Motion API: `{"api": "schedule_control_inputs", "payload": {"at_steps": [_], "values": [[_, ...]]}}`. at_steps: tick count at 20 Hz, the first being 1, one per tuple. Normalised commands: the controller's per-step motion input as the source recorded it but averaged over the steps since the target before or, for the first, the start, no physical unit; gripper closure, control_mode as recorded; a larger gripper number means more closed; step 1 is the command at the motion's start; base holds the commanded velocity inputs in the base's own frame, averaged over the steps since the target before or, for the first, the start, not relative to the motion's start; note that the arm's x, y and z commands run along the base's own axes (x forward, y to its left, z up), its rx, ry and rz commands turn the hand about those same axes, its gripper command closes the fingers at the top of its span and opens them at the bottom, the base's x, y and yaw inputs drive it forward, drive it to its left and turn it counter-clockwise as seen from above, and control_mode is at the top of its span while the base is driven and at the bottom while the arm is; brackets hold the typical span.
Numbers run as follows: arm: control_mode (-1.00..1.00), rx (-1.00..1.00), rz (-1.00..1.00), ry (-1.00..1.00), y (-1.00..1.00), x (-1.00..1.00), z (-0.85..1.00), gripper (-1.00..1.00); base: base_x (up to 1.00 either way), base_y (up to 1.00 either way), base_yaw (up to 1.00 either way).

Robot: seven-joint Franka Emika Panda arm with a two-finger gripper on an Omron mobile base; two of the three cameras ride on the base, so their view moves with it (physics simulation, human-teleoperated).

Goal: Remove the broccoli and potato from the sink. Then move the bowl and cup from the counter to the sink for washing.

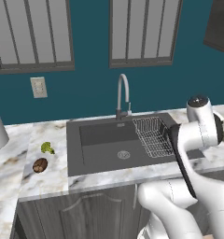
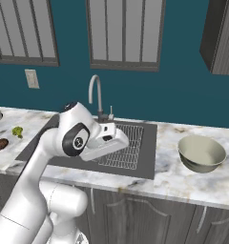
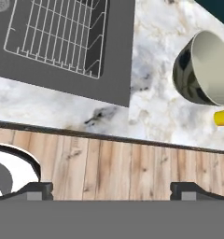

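Left of the sink [image 1: 104,144], the broccoli [image 1: 47,147] and potato [image 1: 39,165] are seen on the tabletop [image 1: 44,179]; right of it, bowl [image 2: 201,153] and cup [image 3: 223,117]. Claw [image 3: 111,189] is spread open, empty.

A dark grey sink [image 1: 104,140] sits in a white marble surface [image 2: 183,178] veined grey and brown, against a deep teal wall [image 1: 90,88]. A yellow-green broccoli [image 1: 47,148] and mottled reddish-brown potato [image 1: 39,165] lie left; the bowl [image 2: 201,153] is cream inside, greenish-beige outside, beside a bright yellow cup [image 3: 223,117].
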Motion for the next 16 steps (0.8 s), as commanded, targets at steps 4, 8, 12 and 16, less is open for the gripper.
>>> {"api": "schedule_control_inputs", "payload": {"at_steps": [4,8,12,16], "values": [[-1.00,0.00,0.00,-0.16,-0.22,-0.09,0.09,-1.00,0.00,0.00,0.00],[-1.00,0.00,0.00,-0.12,-0.16,-0.06,0.08,-1.00,0.00,0.00,0.00],[-1.00,0.00,0.01,-0.15,-0.16,-0.06,0.07,-1.00,0.00,0.00,0.00],[-1.00,0.00,0.01,-0.20,-0.22,-0.10,0.06,-1.00,0.00,0.00,0.00]]}}
